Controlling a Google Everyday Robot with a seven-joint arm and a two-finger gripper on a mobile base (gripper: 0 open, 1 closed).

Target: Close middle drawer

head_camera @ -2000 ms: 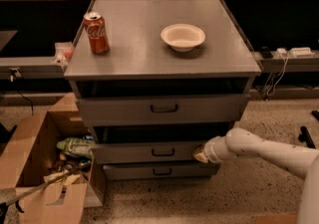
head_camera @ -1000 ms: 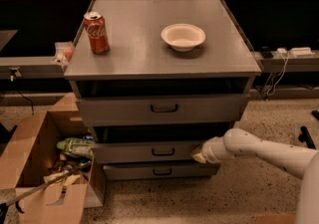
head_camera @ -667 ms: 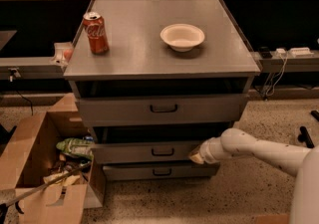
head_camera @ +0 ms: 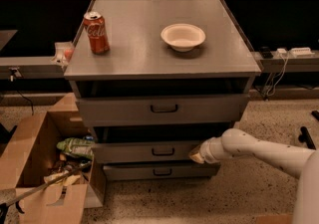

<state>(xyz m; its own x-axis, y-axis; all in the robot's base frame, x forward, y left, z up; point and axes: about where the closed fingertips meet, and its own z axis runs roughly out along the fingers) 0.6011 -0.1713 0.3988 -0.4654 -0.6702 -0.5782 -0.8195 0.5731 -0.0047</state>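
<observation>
1. Lower left of the frame: an open cardboard box (head_camera: 25,166) sits on the speckled floor just beside the grey cabinet (head_camera: 149,58), with wrappers and a green bag (head_camera: 75,147) inside.
2. Upper left: a red cola can (head_camera: 96,32) stands upright on the cabinet top, near its left edge.
3. Upper centre: a white bowl (head_camera: 183,36) rests on the same top, well apart from the can.
4. Centre: the top drawer (head_camera: 124,111), with the taller front and a dark bar handle, sits below a dark gap under the cabinet top.
5. Lower centre: the middle drawer (head_camera: 129,152) lies directly beneath it, second of three, with a low front and a small dark handle. A dark gap shows above its front panel.
6. Below that: the lowest drawer (head_camera: 129,172) sits close to the floor.
7. Lower centre-right: my gripper (head_camera: 196,156) meets the right end of the middle drawer's front, its tan tip against the panel. I cannot tell whether it is open or closed, and it appears to hold nothing.
8. Lower right: my white arm (head_camera: 269,154) reaches in from the right edge of the frame.
</observation>
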